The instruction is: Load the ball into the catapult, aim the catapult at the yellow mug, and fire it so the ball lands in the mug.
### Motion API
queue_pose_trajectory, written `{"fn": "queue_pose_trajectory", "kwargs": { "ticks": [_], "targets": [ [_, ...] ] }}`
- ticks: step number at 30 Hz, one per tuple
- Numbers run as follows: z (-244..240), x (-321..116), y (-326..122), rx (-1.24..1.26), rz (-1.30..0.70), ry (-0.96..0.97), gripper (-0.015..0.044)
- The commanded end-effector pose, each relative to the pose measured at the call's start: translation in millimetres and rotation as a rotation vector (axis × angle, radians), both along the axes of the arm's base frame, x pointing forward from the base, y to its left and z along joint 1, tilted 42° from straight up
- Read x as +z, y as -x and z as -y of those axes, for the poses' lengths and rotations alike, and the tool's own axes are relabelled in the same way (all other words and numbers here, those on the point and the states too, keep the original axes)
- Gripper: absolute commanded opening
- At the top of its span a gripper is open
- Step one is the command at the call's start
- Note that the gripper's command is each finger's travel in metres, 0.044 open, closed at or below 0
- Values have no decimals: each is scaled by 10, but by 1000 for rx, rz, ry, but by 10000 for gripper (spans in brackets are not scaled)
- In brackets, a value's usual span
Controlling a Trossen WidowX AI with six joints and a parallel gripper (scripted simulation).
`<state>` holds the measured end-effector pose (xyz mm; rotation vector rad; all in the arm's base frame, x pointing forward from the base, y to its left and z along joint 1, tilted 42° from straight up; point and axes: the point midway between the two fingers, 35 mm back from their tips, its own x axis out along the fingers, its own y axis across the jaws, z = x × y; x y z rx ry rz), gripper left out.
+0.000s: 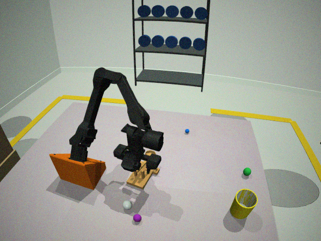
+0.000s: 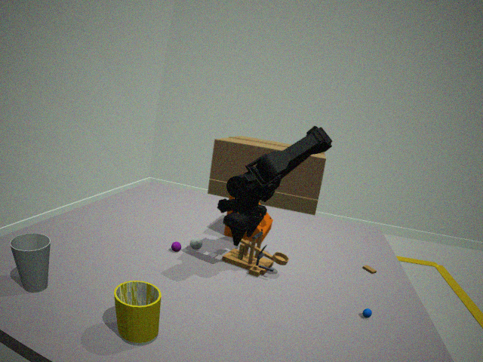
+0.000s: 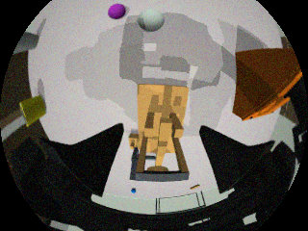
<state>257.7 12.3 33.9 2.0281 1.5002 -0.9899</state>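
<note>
Two spread, empty fingers of the gripper hang above the catapult, probably straddling it for aiming, with the yellow mug well apart from it.

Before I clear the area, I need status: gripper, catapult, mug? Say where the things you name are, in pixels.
Gripper (image 1: 141,167) (image 2: 249,237) (image 3: 164,129) open, over catapult (image 1: 134,182) (image 2: 234,258) (image 3: 146,103). Yellow mug (image 1: 239,208) (image 2: 138,323) (image 3: 34,112) upright, no ball inside visible.

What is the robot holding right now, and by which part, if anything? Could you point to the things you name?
Nothing is held: the end effector (image 1: 140,165) (image 2: 247,231) (image 3: 164,129) is open above the wooden catapult (image 1: 142,178) (image 2: 241,260) (image 3: 161,96).
</note>
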Motion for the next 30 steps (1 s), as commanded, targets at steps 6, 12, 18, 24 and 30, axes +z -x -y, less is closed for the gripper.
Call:
{"fn": "queue_pose_trajectory", "kwargs": {
  "ticks": [6, 12, 18, 24, 30],
  "targets": [
    [-107, -118, -13, -3, -7, -6, 440],
    [-173, -188, -26, -3, -7, -7, 440],
    [-239, -256, -36, -3, -7, -9, 440],
    [-278, -294, -39, -2, -7, -10, 440],
    [-253, -273, -53, 1, 0, -5, 282]
  ]
}}
